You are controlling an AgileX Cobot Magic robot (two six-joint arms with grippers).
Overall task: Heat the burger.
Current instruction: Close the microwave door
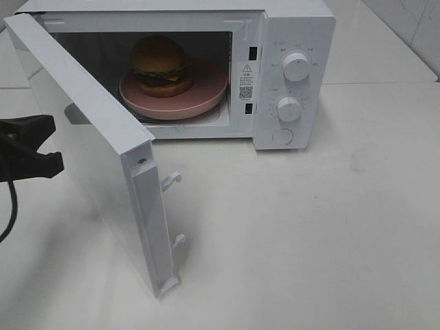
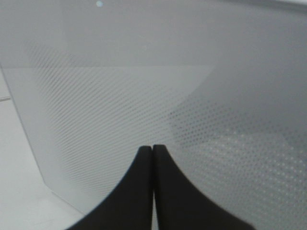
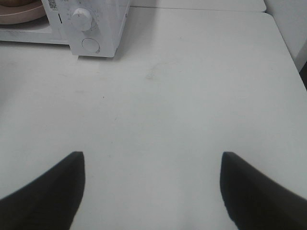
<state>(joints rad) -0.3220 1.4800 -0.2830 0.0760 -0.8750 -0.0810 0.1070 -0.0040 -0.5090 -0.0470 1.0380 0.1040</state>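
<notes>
The burger (image 1: pixel 161 65), with its golden-brown bun, sits on a pink plate (image 1: pixel 206 93) inside the white microwave (image 1: pixel 295 27). The microwave door (image 1: pixel 89 137) stands swung open toward the front left. At the left edge, just outside the door, is my left gripper (image 1: pixel 56 163). In the left wrist view the left gripper (image 2: pixel 152 148) is shut and empty, its tips close to the door's dotted window (image 2: pixel 144 86). My right gripper (image 3: pixel 152 163) hangs open over bare table, in front and to the right of the microwave (image 3: pixel 96 28), holding nothing. The plate's edge (image 3: pixel 19 14) shows there too.
The microwave has two dials (image 1: pixel 296 67) (image 1: pixel 289 108) and a round button (image 1: pixel 282 136) on its right panel. Two latch hooks (image 1: pixel 172 180) stick out of the door's free edge. The white table (image 1: pixel 330 227) stretches in front and to the right.
</notes>
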